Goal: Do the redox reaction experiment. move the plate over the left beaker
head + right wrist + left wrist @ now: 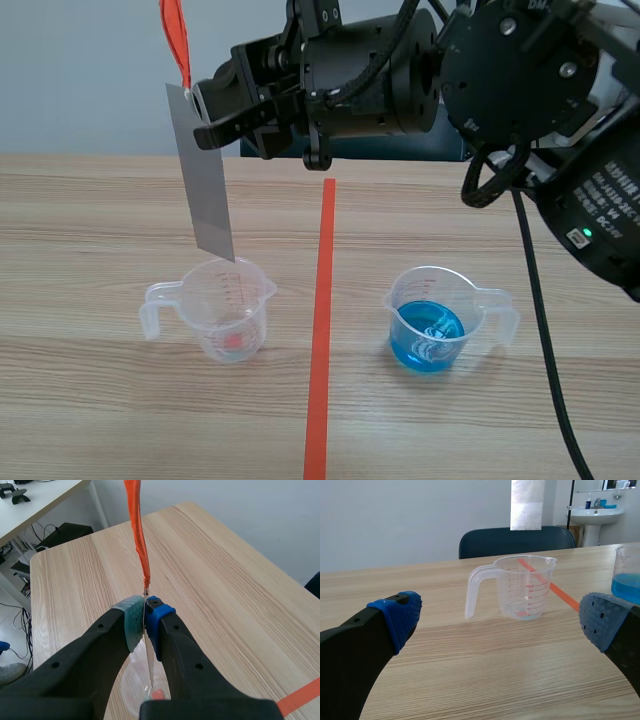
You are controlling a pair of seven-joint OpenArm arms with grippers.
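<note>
Your right gripper (208, 122) was clamped shut on the grey plate (208, 195) near its top. The plate hung just above the left beaker (225, 310). Positioning looked nearly complete; next, centre it, then lower it straight. Your left gripper (501, 619) stood wide open and empty.

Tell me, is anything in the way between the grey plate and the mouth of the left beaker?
Nothing visible. The plate, held by the right gripper, hangs above the left beaker, whose mouth is open.

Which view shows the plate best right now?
Scene view: the whole plate hangs from the right gripper over the left beaker. Left wrist shows only its lower end; right wrist sees it edge-on.
</note>
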